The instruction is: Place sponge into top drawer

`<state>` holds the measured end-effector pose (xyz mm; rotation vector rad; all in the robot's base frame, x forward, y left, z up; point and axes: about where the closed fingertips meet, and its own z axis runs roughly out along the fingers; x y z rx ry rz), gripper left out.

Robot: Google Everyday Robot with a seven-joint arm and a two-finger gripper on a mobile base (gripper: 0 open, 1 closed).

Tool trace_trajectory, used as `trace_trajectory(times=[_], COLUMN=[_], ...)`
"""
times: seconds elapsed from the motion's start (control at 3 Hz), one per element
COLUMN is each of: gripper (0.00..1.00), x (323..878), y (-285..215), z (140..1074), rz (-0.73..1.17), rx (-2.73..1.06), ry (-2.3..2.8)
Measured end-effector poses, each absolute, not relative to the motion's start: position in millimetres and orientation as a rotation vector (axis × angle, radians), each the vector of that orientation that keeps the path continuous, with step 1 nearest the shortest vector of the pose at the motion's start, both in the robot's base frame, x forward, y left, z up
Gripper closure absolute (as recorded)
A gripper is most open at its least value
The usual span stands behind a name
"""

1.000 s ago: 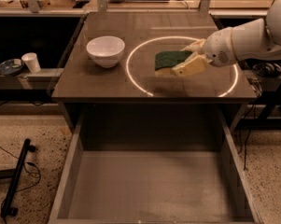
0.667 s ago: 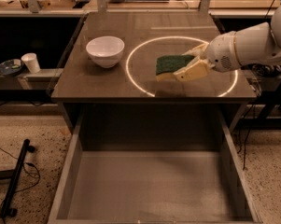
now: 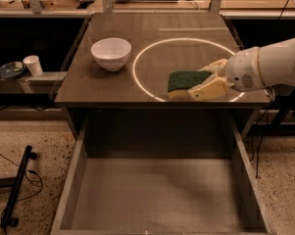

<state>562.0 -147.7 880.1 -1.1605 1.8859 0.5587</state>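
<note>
The sponge (image 3: 185, 80), dark green on top with pale yellow foam below, is held between the cream fingers of my gripper (image 3: 204, 83) over the front right part of the table top, near its front edge. The gripper is shut on it, and the white arm reaches in from the right. The top drawer (image 3: 161, 195), wide, shallow and grey, stands pulled out below the table's front edge, with nothing in it. The sponge is above the table, just behind the drawer's opening.
A white bowl (image 3: 111, 53) stands at the table's left. A bright ring of light (image 3: 186, 70) lies on the table top. A paper cup (image 3: 33, 65) and a small dish (image 3: 9, 70) sit on a low shelf at left. A black bar (image 3: 17, 190) lies on the floor.
My gripper has carried the sponge toward the table's front edge, closer to the open drawer. The bowl and the drawer have not moved.
</note>
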Motion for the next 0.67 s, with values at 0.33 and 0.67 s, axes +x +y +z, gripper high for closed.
trace_trajectory(times=[0.33,0.67], gripper=[1.0,1.0], x=[560,547], y=[-145,-146], z=[883,886], rz=[0.553,0.548], rx=[-1.165,-1.163], ry=[1.876,1.88])
